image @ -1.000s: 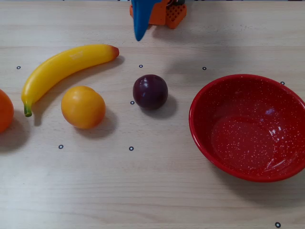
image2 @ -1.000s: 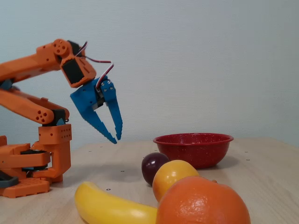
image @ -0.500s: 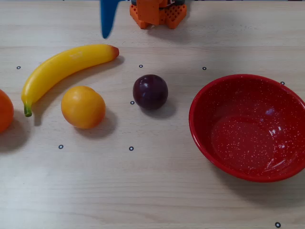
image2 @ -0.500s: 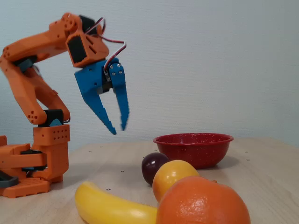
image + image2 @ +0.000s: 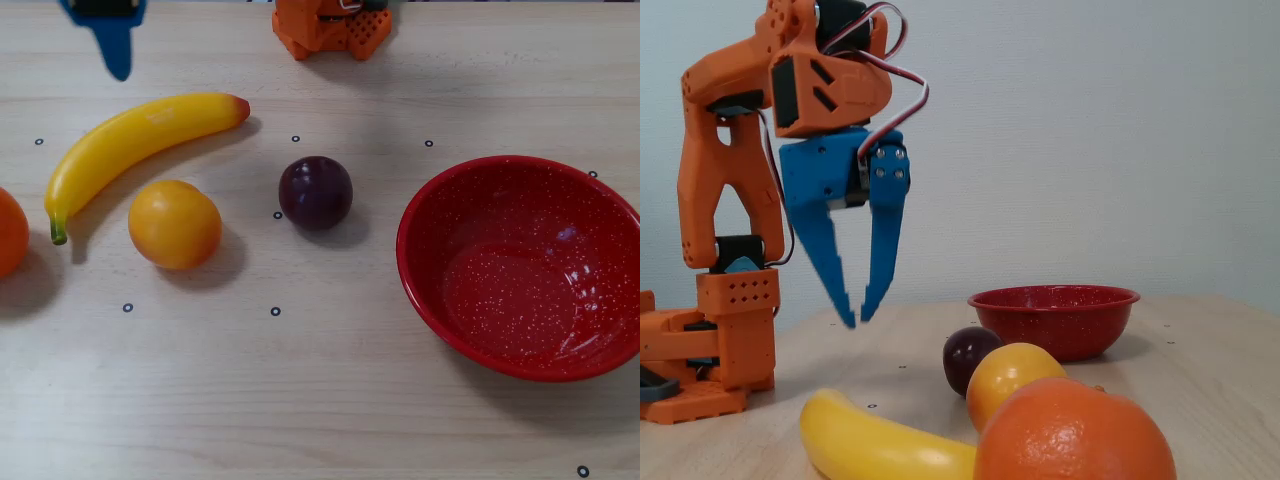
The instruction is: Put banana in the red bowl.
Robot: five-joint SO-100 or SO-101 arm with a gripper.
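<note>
The yellow banana (image 5: pixel 140 135) lies on the wooden table at the left, its reddish tip pointing toward the middle and its green stem at the lower left. It also shows in the fixed view (image 5: pixel 870 445) at the front. The red speckled bowl (image 5: pixel 520 270) stands empty at the right, and shows in the fixed view (image 5: pixel 1055 320) too. My blue gripper (image 5: pixel 858 319) hangs pointing down, well above the table, its tips a little apart and holding nothing. In the overhead view the gripper (image 5: pixel 118 62) is at the top left, beyond the banana.
An orange-yellow round fruit (image 5: pixel 174 224) sits just below the banana. A second orange (image 5: pixel 8 232) lies at the left edge. A dark plum (image 5: pixel 315 192) lies between the banana and the bowl. The arm's orange base (image 5: pixel 330 28) stands at the top middle.
</note>
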